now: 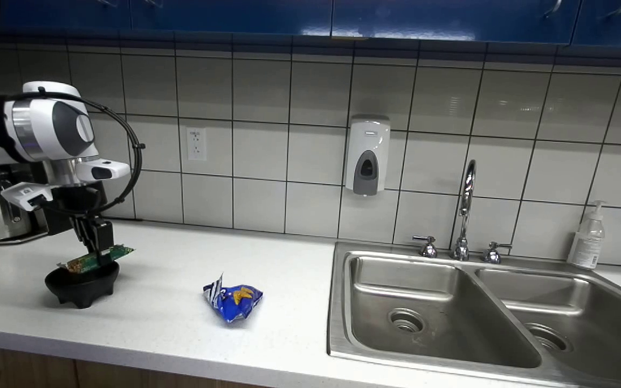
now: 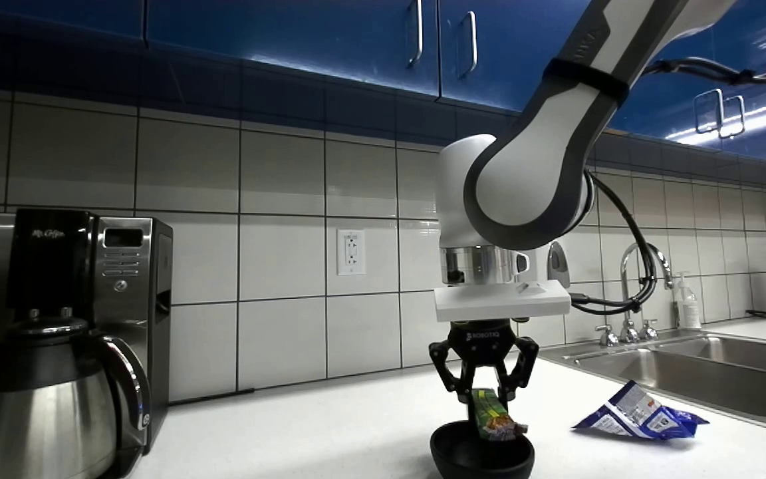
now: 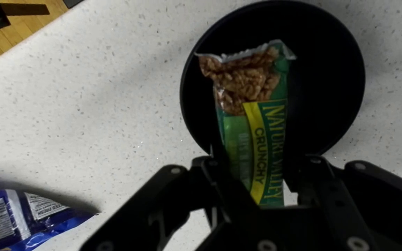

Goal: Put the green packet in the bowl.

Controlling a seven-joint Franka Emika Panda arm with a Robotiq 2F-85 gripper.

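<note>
Pincer (image 2: 487,400) clutching green packet (image 3: 253,129) over bowl (image 1: 81,290), blue bag (image 1: 233,303) nearby, coffee maker (image 2: 50,263), sink (image 1: 504,311)

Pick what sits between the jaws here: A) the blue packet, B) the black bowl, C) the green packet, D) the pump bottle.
C: the wrist view shows the green packet between the jaws, while the blue packet lies apart on the counter.

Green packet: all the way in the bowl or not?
Not: both exterior views show the green packet rising above the rim of the bowl, held in the gripper. Whether it touches the bowl, cannot tell.
</note>
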